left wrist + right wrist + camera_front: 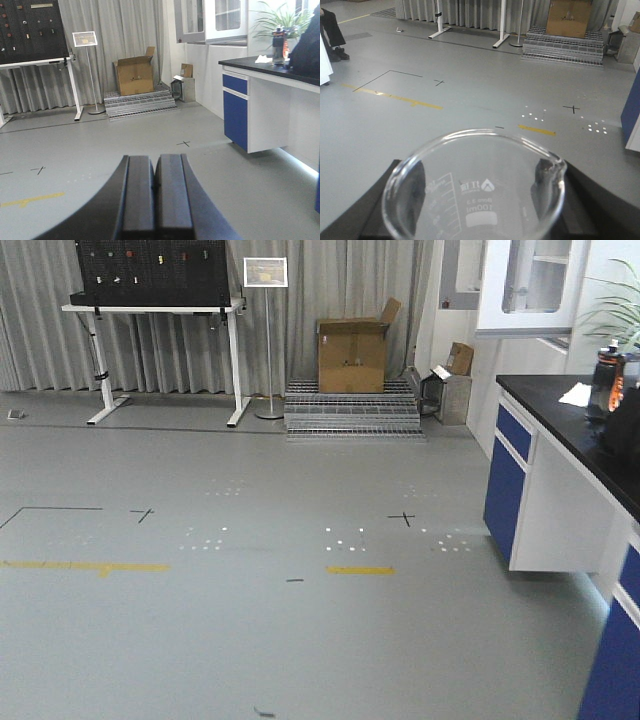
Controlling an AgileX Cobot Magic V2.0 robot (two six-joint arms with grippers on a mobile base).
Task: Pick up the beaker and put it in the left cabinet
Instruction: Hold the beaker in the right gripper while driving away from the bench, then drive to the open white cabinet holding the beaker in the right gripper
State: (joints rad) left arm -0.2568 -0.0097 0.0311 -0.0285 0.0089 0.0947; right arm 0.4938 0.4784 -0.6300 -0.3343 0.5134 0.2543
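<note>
The beaker (472, 205) is clamped by the right gripper (480, 177); the left gripper (156, 185) is closed, empty. Open floor (250, 620) is bounded by the counter (548, 408).

The beaker (475, 200) is clear, glossy glass with white printed markings. The left gripper (156, 166) looks like matt black plastic. Under the brown cardboard box (352, 355) lies ribbed metal grating (352, 412). Behind the box hangs a grey cloth curtain (300, 315). In front of it the floor (250, 630) is smooth and faintly shiny.
</note>
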